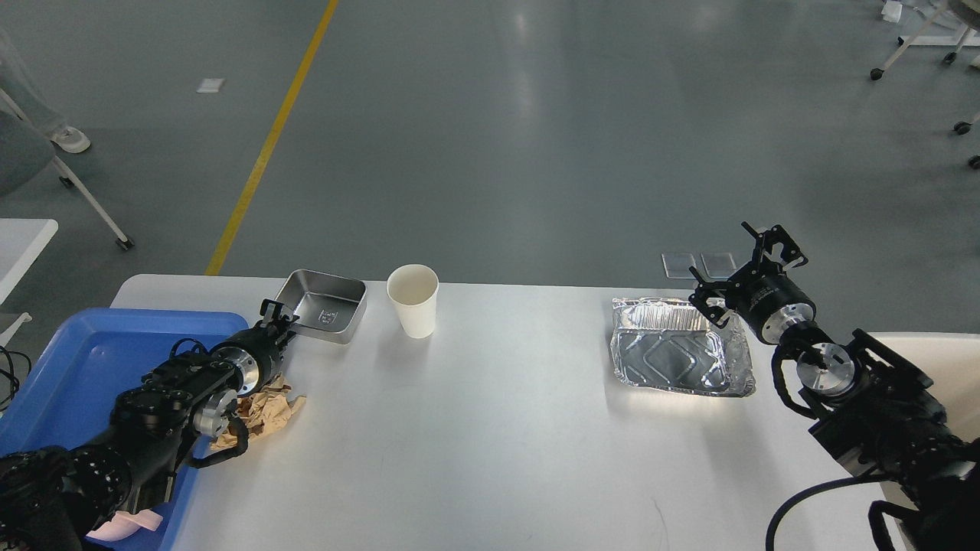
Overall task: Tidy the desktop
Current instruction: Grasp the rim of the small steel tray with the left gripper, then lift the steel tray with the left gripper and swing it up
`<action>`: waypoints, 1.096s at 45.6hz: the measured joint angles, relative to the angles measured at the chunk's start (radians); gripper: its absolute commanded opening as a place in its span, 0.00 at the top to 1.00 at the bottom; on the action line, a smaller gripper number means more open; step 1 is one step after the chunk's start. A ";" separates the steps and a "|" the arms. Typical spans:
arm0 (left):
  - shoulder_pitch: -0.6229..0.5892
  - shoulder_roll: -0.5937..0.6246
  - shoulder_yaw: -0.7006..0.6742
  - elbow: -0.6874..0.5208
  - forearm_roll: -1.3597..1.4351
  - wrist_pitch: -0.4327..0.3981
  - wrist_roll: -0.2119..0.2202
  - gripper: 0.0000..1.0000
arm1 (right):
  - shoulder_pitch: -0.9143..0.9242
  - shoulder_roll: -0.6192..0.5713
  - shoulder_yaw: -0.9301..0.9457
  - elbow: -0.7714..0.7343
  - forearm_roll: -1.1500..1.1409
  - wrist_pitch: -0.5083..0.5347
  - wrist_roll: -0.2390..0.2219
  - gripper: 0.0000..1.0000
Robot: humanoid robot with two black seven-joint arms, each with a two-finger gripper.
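Note:
The white desktop (490,428) holds a steel tin (325,302), a white paper cup (413,300), a foil tray (677,356) and crumpled brown paper (264,409). My left gripper (277,312) is at the tin's near-left corner, by its rim. It looks small and dark, so I cannot tell its fingers apart. The brown paper lies partly under my left wrist. My right gripper (739,264) is open and empty. It hovers over the far right corner of the foil tray.
A blue plastic tray (69,360) sits at the desktop's left edge, with a pink scrap (126,524) at its near end under my left arm. A cream-white bin (938,360) stands at the right edge. The table's far edge runs just behind the tin and cup.

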 measured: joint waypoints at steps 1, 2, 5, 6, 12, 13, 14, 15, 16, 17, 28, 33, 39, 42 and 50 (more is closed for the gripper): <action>0.000 0.000 0.000 0.000 0.000 0.000 0.000 0.80 | 0.000 0.000 0.000 0.000 0.000 0.000 0.000 0.00; 0.000 0.000 0.001 0.000 0.000 0.000 0.000 0.81 | 0.000 -0.001 0.000 0.000 0.000 0.000 0.000 0.00; 0.001 -0.001 0.002 0.000 0.000 -0.001 0.000 0.81 | 0.000 -0.001 0.000 -0.001 -0.001 0.000 0.000 0.00; 0.001 -0.001 0.002 0.000 0.000 -0.001 0.000 0.81 | 0.000 -0.002 0.000 -0.001 -0.001 0.000 0.000 0.00; 0.001 -0.001 0.003 0.000 0.000 -0.002 0.001 0.84 | 0.000 -0.008 0.000 -0.001 -0.001 0.000 0.000 0.00; 0.001 -0.001 0.003 0.000 0.000 -0.002 0.001 0.85 | -0.001 -0.008 0.000 -0.001 -0.001 0.000 0.000 0.00; 0.001 -0.001 0.003 -0.001 0.000 -0.002 0.001 0.85 | -0.001 -0.009 0.000 -0.001 -0.001 0.000 0.000 0.00; 0.001 -0.001 0.003 -0.001 0.000 -0.003 0.001 0.86 | -0.001 -0.009 0.000 -0.001 -0.001 0.000 0.000 0.00; 0.001 -0.001 0.003 -0.001 0.000 -0.004 0.001 0.86 | -0.001 -0.009 0.000 -0.001 -0.001 0.000 0.000 0.00; 0.001 -0.001 0.003 -0.001 0.000 -0.005 0.001 0.87 | -0.001 -0.009 0.000 -0.001 -0.002 0.000 0.000 0.00; 0.001 0.002 0.004 0.000 0.000 -0.026 0.001 0.93 | 0.000 -0.011 0.000 -0.002 -0.013 -0.002 0.000 0.00; 0.001 0.003 0.005 0.000 0.000 -0.043 0.001 0.96 | 0.001 -0.012 0.000 -0.002 -0.014 -0.003 0.000 0.00; 0.001 0.005 0.008 -0.001 0.002 -0.053 0.001 0.99 | 0.002 -0.012 0.000 -0.002 -0.014 -0.003 0.000 0.00; 0.001 0.006 0.009 -0.001 0.003 -0.058 0.001 1.00 | 0.002 -0.013 0.000 -0.002 -0.014 -0.003 0.000 0.00; 0.001 0.012 0.011 -0.001 0.004 -0.086 -0.002 1.00 | 0.002 -0.014 0.000 -0.002 -0.014 -0.003 0.000 0.00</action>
